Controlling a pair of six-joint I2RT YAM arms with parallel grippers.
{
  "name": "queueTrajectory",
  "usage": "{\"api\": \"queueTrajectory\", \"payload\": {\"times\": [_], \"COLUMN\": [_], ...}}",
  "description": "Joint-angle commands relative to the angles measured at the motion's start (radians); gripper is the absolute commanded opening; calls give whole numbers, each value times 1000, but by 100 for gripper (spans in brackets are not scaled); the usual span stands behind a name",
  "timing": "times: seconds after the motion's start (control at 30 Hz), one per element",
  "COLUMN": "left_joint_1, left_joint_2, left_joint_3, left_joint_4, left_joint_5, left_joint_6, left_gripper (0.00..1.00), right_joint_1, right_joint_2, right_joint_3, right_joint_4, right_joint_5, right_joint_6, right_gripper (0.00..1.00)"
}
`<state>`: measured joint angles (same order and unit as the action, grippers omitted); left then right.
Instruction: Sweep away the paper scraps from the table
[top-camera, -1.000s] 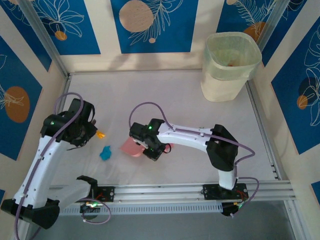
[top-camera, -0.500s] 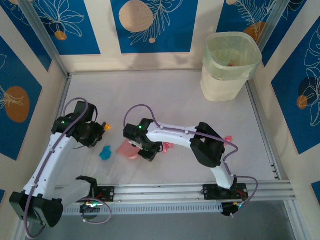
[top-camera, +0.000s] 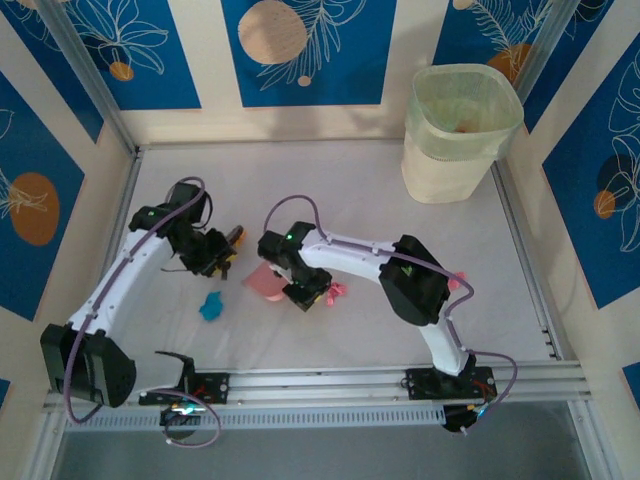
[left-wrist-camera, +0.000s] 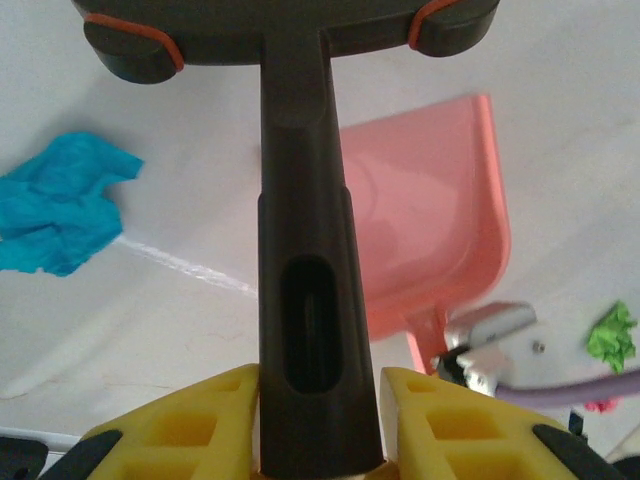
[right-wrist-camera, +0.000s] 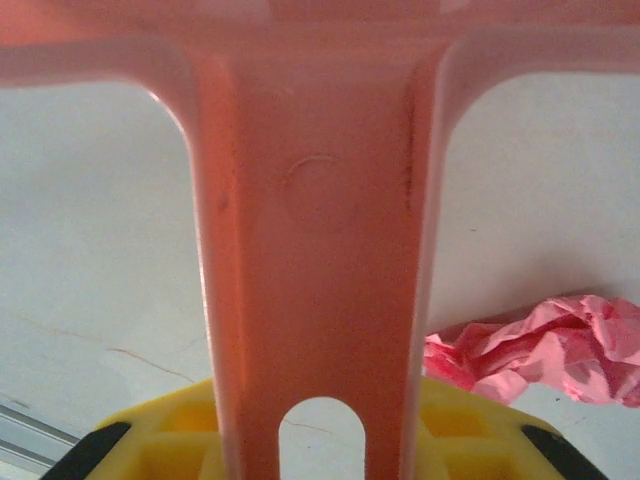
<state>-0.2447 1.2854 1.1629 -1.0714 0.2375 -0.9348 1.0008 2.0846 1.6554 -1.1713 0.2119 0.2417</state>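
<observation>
Paper scraps (top-camera: 337, 292) lay on the white table (top-camera: 380, 190). A blue scrap (top-camera: 211, 305) sat just left of the pink dustpan (top-camera: 263, 283), closer to the left arm. The left tool (left-wrist-camera: 318, 430) pinched the black brush (left-wrist-camera: 305, 250); the right tool (right-wrist-camera: 318, 435) pinched the dustpan's handle.

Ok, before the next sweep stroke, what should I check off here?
1. Left gripper shut on the brush: ok.
2. Right gripper shut on the dustpan: ok.
3. Dustpan lip flat on the table: cannot tell.
4. Blue scrap inside the dustpan: not ok, it lies on the table apart from it.
5. Pink scrap inside the dustpan: not ok, it lies beside the handle.
</observation>
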Motion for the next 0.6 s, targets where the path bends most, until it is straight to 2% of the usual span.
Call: {"api": "queueTrajectory", "payload": {"times": [0.0,0.13,0.33,0.47,0.57], "left_joint_1": [-29,-56,-119,-129,-127], "left_joint_2": [8,43,92,110,115], "left_joint_3": [28,40,114,188,259], "left_joint_4": [-3,5,-13,-41,-68], "left_joint_5": [128,217,272,261,206], "left_joint_6": [63,88,104,99,90], "left_gripper": [0,0,0,0,0], "right_joint_1": [-35,-56,-98,-114,-120], "right_joint_2": [13,21,11,-6,-13], "right_joint_3": [13,12,-6,-32,-58], "right_joint_4": [-23,-1,31,56,76], "right_joint_5": [-54,-48,-67,-68,-66], "right_joint_6": [60,65,101,120,129], "right_gripper": [0,0,0,0,0]}}
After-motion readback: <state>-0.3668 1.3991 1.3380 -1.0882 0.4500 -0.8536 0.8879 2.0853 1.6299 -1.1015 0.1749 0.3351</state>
